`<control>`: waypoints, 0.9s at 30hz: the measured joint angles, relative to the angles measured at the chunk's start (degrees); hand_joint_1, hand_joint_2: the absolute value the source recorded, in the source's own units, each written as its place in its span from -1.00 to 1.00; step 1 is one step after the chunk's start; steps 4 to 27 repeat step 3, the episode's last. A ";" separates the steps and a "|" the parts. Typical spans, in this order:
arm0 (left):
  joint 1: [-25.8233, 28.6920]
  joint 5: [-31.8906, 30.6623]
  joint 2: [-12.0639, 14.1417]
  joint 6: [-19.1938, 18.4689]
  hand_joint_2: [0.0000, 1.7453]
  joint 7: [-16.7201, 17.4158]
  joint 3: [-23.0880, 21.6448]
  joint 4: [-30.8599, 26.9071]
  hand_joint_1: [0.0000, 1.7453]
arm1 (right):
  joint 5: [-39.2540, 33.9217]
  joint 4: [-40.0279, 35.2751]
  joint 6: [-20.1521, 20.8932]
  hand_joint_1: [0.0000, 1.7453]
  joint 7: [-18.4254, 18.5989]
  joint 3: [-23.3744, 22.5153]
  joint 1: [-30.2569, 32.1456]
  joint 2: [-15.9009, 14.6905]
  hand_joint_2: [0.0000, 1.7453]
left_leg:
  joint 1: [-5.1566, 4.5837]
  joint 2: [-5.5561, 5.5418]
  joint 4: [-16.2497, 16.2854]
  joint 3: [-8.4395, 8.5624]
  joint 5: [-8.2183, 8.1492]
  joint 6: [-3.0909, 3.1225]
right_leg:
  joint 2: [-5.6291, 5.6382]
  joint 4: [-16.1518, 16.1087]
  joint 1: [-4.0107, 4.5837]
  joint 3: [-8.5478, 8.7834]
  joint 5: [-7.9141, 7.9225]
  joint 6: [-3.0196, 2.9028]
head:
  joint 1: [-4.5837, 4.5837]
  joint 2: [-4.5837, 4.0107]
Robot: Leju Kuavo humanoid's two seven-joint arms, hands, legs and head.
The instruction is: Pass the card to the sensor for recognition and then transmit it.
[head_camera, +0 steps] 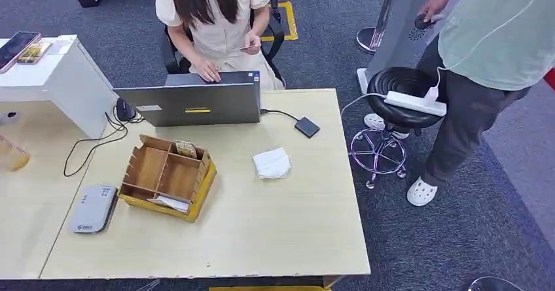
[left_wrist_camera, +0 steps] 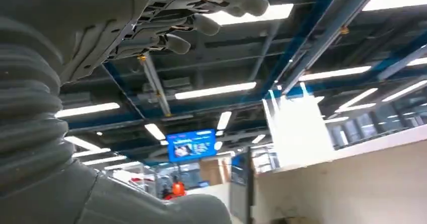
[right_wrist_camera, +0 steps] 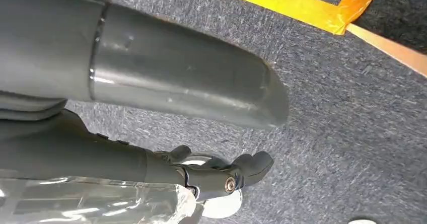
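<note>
Overall: both hands are away from the bench point(head_camera: 262, 239).
Left hand point(left_wrist_camera: 166, 17): raised toward the ceiling lights; fingers point(left_wrist_camera: 201, 25) loosely curved, spread apart, holding nothing.
Right hand point(right_wrist_camera: 201, 176): hanging over grey carpet point(right_wrist_camera: 342, 108) beside yellow floor tape point(right_wrist_camera: 302, 5); fingers point(right_wrist_camera: 254, 164) partly hidden, so I cannot tell how wide they are.
Card point(head_camera: 186, 149): standing in a back compartment of the wooden organiser point(head_camera: 167, 176), well apart from both sets of fingers.
Sensor point(head_camera: 306, 127): small dark pad cabled to the laptop point(head_camera: 190, 101).
People: one seated at the laptop, one standing by the stool point(head_camera: 396, 91).
</note>
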 joint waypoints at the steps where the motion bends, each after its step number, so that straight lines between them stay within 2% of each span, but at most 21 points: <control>1: 1.26 -0.28 0.19 0.00 1.00 0.30 1.62 0.00 -1.00 | -0.02 0.00 -0.09 -1.00 0.11 -0.13 0.02 0.00 -1.00 | 0.00 -0.01 0.00 0.00 0.00 0.00 | 0.00 0.00 -0.01 0.02 0.00 0.00 | 0.00 0.00; 3: 4.05 -0.67 0.48 0.09 1.00 0.39 4.99 0.04 -1.00 | -0.20 0.00 -0.35 -1.00 0.11 -0.46 0.11 0.00 -1.00 | -0.01 0.05 0.00 0.03 -0.01 0.00 | 0.06 0.00 -0.01 0.00 0.00 0.00 | -0.04 0.00; 27: 4.05 -0.67 0.48 0.09 1.00 0.39 4.99 0.04 -1.00 | -0.20 0.00 -0.35 -1.00 0.11 -0.46 0.11 0.00 -1.00 | -0.01 0.05 0.00 0.03 -0.01 0.00 | 0.06 0.00 -0.01 0.00 0.00 0.00 | -0.04 0.00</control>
